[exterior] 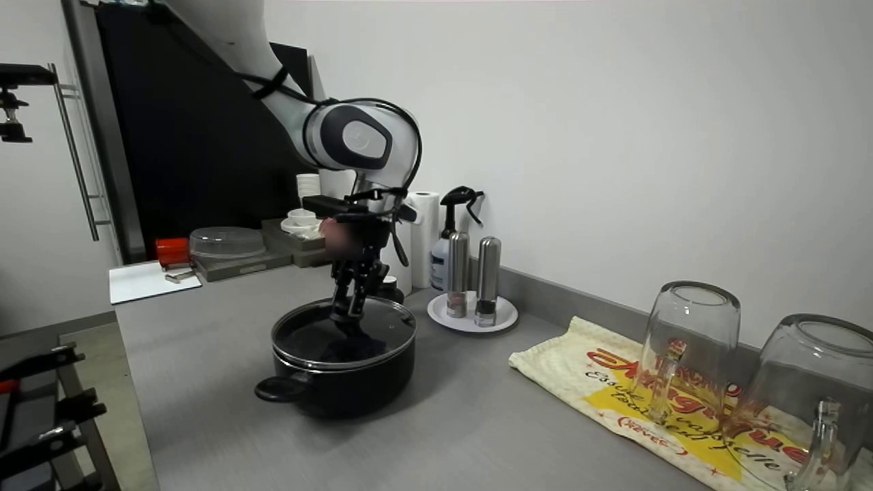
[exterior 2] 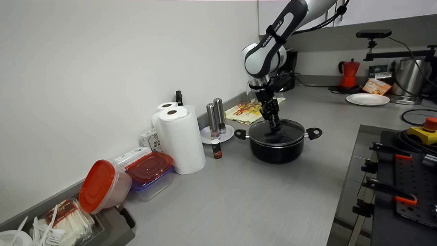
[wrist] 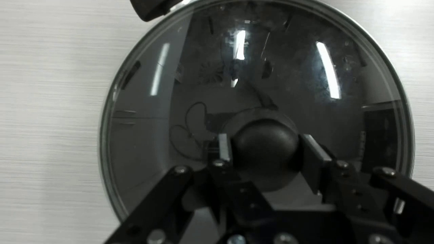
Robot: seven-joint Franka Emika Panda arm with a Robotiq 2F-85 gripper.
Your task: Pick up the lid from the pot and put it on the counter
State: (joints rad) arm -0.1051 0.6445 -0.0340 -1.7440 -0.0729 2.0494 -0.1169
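The pot stands on the grey counter, with side handles visible in both exterior views. The dark glass lid sits level on the pot's rim. In an exterior view the lid, pot and counter show too. My gripper points down over the lid's middle, also in an exterior view. In the wrist view its fingers close on both sides of the lid's black knob, apparently touching it. The lid hides the pot's inside.
A white plate with two grinders and a small spice jar stand beside the pot by the wall. Paper-towel rolls and red-lidded containers line the wall. Glass jugs stand on a patterned cloth.
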